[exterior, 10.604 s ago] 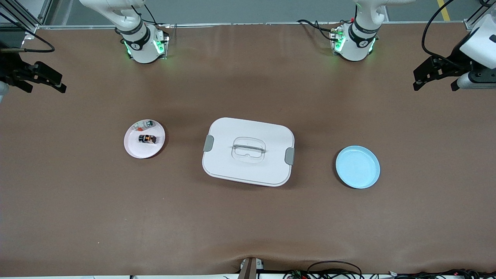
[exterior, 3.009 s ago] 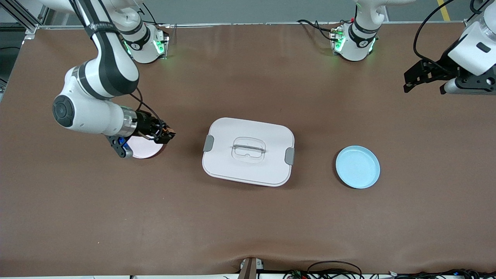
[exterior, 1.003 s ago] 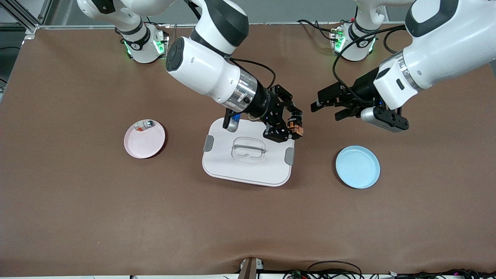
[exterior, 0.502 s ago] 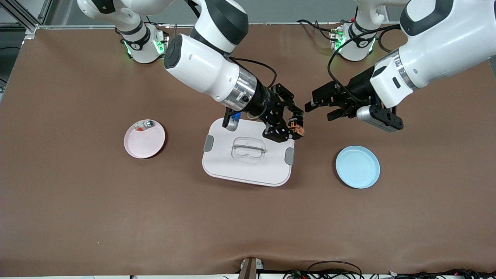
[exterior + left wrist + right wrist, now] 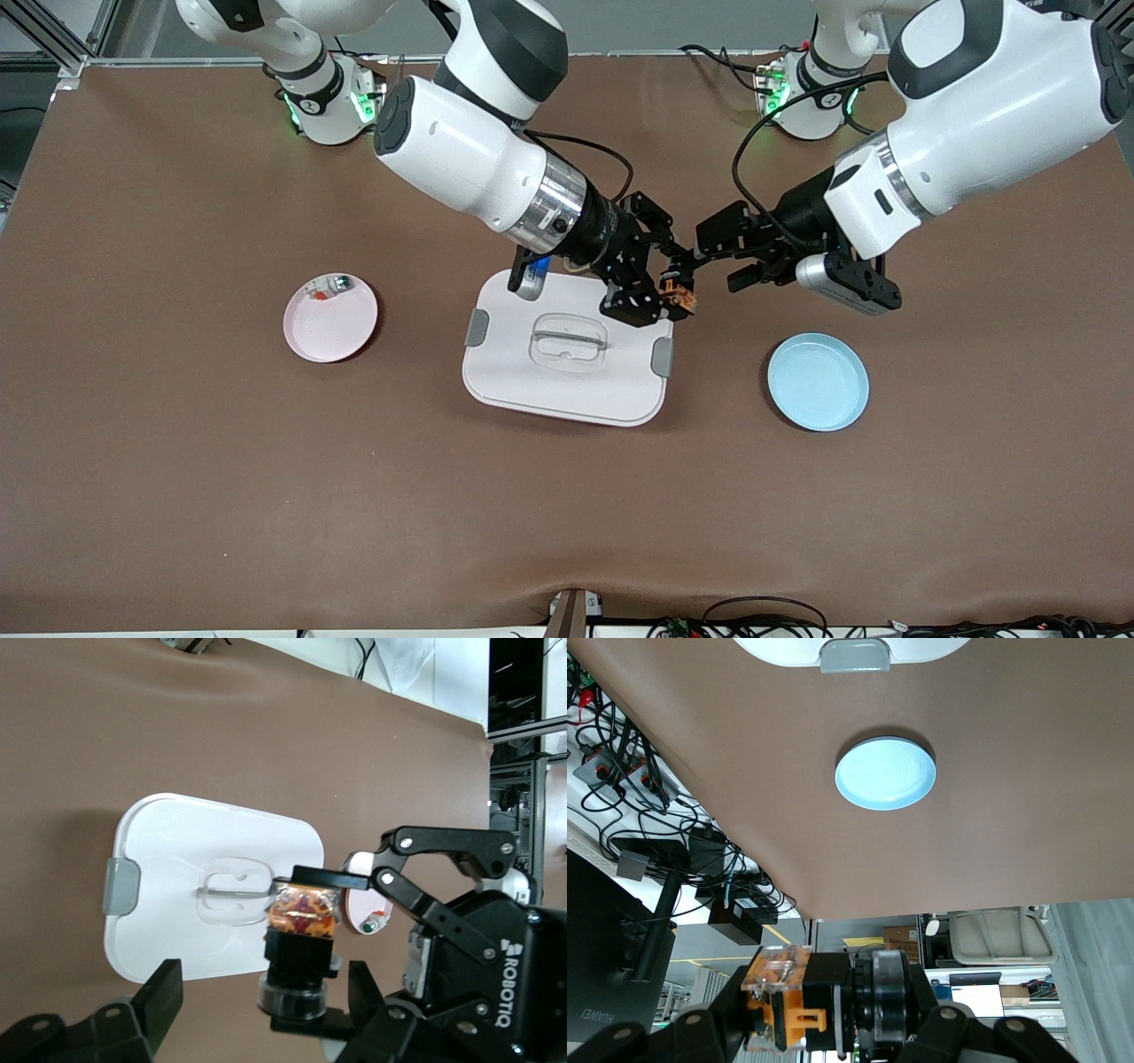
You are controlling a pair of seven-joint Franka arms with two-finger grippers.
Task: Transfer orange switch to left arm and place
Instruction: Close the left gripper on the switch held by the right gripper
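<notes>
While the front view only gives the orange switch (image 5: 679, 296) as a tiny orange-black speck, the right wrist view shows it close up (image 5: 799, 998), clamped between the fingers of the right tool (image 5: 671, 285), which is clenched on it over the box (image 5: 567, 381) corner toward the left arm's end. The left wrist view shows the same switch (image 5: 302, 912) end-on in the right tool (image 5: 306, 939), with the left tool's own fingers (image 5: 164, 992) spread wide on either side of it, not touching. In the front view the left tool (image 5: 719, 257) hangs released just beside the switch, over bare desk next to the box.

The right wrist view catches one grey latch (image 5: 855, 655) of the box and the blue plate (image 5: 885, 773); the left wrist view shows the same latch, the clear lid handle (image 5: 237, 895) and part of the pink plate (image 5: 368, 908) with a small part on it. The front view alone lays out the whole row: pink plate (image 5: 330, 317) toward the right arm's end, box in the middle, blue plate (image 5: 817, 382) toward the left arm's end.

The desk (image 5: 266, 496) is covered in brown matte material. Cables (image 5: 620, 753) and black gear sit past its edge, with shelving and monitors in the room.
</notes>
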